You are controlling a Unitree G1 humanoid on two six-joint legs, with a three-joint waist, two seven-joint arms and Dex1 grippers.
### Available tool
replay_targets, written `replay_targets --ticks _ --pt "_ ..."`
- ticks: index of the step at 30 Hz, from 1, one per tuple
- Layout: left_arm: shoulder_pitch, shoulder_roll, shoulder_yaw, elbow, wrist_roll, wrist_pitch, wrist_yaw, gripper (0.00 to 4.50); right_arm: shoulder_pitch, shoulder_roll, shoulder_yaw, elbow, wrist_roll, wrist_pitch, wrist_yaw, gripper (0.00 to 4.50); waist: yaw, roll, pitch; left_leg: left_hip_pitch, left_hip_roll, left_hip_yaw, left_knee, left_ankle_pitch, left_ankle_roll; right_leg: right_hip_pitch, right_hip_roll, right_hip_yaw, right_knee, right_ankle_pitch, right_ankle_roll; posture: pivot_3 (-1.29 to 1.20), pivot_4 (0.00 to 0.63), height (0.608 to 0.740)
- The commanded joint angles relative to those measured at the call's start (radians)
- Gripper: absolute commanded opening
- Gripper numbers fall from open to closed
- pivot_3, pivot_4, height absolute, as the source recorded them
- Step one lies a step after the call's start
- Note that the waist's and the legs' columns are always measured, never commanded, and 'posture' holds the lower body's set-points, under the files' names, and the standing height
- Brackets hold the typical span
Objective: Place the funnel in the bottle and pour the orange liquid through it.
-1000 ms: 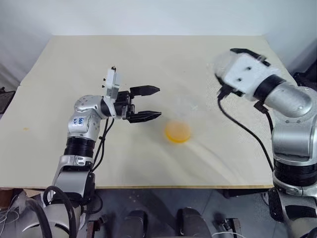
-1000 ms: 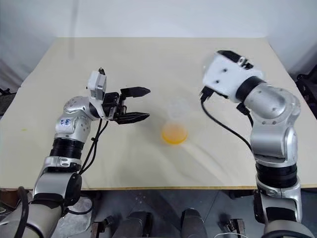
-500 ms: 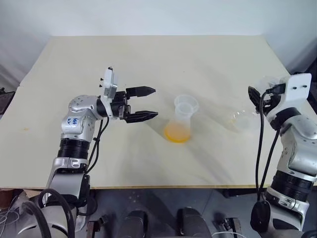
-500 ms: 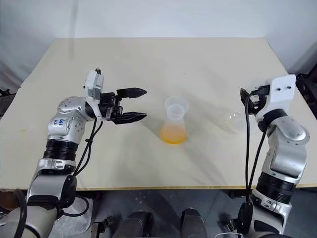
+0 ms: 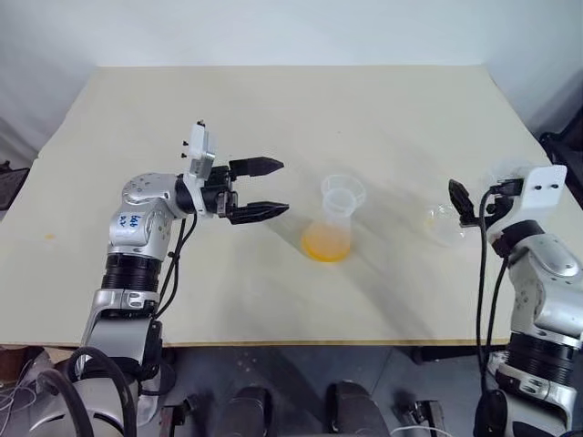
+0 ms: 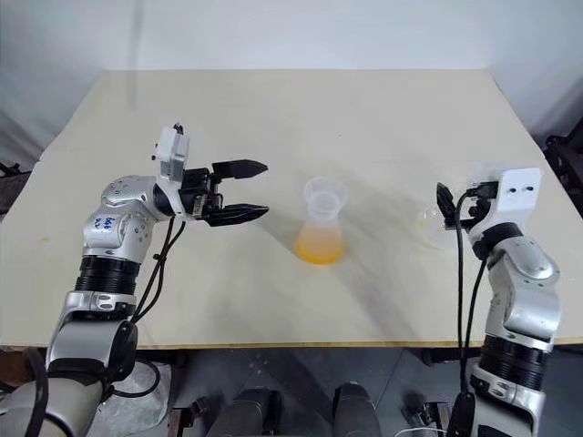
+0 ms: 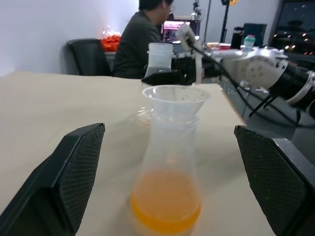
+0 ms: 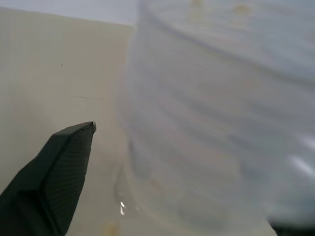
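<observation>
The clear bottle [image 5: 333,223] stands upright at mid-table with the clear funnel [image 5: 342,190] seated in its mouth. A shallow pool of orange liquid [image 5: 326,245] lies in its base. My left gripper [image 5: 285,187] hangs open just left of the bottle, fingers pointing at it without touching. In the left wrist view the bottle sits between those fingers, a little way off. My right gripper [image 5: 472,195] is at the table's right side around a broader clear flask [image 5: 440,224]. One finger [image 8: 59,167] stands off the flask's wall; the other is hidden.
The beige table [image 5: 273,109] has open room at the back and on the left. Its right edge lies close behind my right arm. In the left wrist view a seated person [image 7: 142,39], chairs and equipment show beyond the table.
My right arm swung from high beside the bottle out to the right and down, bringing the flask to the table. Its wrist rolled back level. The left gripper stayed put.
</observation>
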Motion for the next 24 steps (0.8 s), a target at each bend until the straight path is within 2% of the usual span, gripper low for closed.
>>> replay_targets --ticks 1,17,24 --pt "0.006 0.015 0.001 -0.017 0.021 -0.029 0.024 4.5 0.017 -0.066 0.001 -0.099 0.034 0.028 0.013 4.49 0.0 0.0 0.0 0.0 0.0 0.0 0.0 0.0 0.0 0.0 0.0 0.0 0.0 0.0 0.0 0.0 0.15 0.74" --pt "0.029 0.044 0.02 0.034 0.039 -0.057 0.038 4.5 0.16 -0.251 -0.038 -0.271 0.13 0.19 0.064 4.49 0.001 0.0 0.0 0.0 0.0 0.0 0.0 0.0 0.0 0.001 0.0 0.0 -0.002 0.0 0.0 0.0 0.15 0.74" --pt "0.059 0.111 0.041 0.057 0.024 -0.058 -0.016 4.5 0.278 -0.355 -0.122 -0.316 0.171 0.223 0.142 4.49 0.003 0.0 0.0 0.0 0.0 0.0 0.0 0.0 0.0 0.002 0.0 0.0 -0.002 0.0 0.0 0.0 0.15 0.74"
